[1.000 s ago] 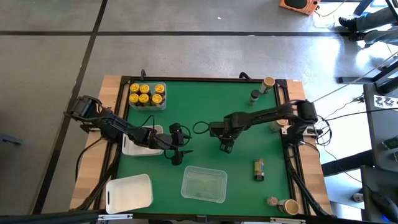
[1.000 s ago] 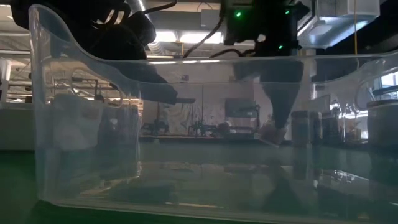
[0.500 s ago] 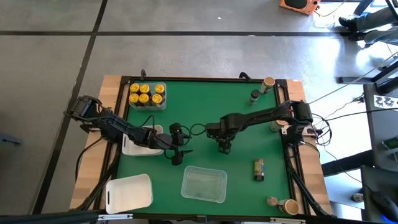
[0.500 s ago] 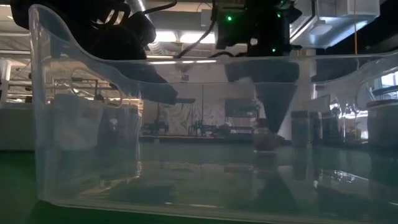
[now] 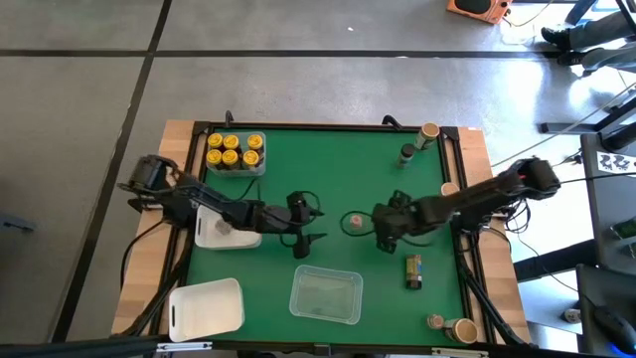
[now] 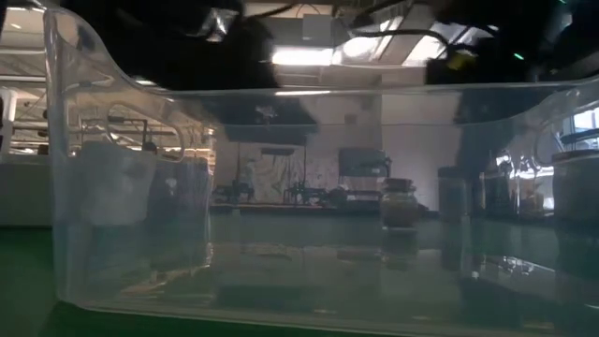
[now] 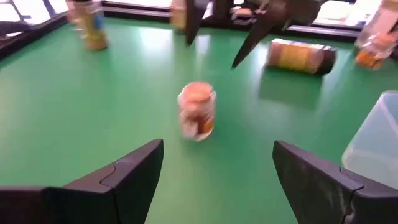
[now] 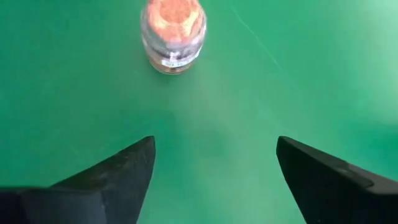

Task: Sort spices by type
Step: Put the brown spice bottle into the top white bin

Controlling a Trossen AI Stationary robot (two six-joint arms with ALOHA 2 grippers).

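You have an orange-tan-lidded spice jar (image 5: pixel 355 221) standing upright and alone on the green table (image 5: pixel 328 169), a little right of the frame's centre in the high view; nothing touches it. The right gripper (image 5: pixel 386 231) sits just to its right, apart from it, fingers spread wide with nothing between them; in the right wrist view the jar (image 8: pixel 173 32) stands beyond the two dark fingertips (image 8: pixel 112 173), clear of both. The left gripper (image 5: pixel 303 237) lies to the jar's left and slightly lower in the high view, also spread and empty; its wrist camera shows the same jar (image 7: pixel 197 111) ahead of its open fingers (image 7: pixel 121 174), with a gap of bare green between.

Further out, six yellow-lidded jars (image 5: pixel 235 150) fill a small clear tray (image 5: pixel 260 161) at the upper left of the table; a white tray (image 5: pixel 211 234) lies under the left arm; a white lid-like tray (image 5: pixel 206 306) sits at the lower left; an empty clear bin (image 5: pixel 325 294) sits at lower centre, filling the low view (image 6: pixel 122 234). At the right, one jar lies on its side (image 5: pixel 413 269); a dark-lidded jar (image 5: pixel 406 154) and a tan-lidded one (image 5: pixel 429 132) stand at the upper right; two more (image 5: pixel 449 326) stand at the lower right corner.
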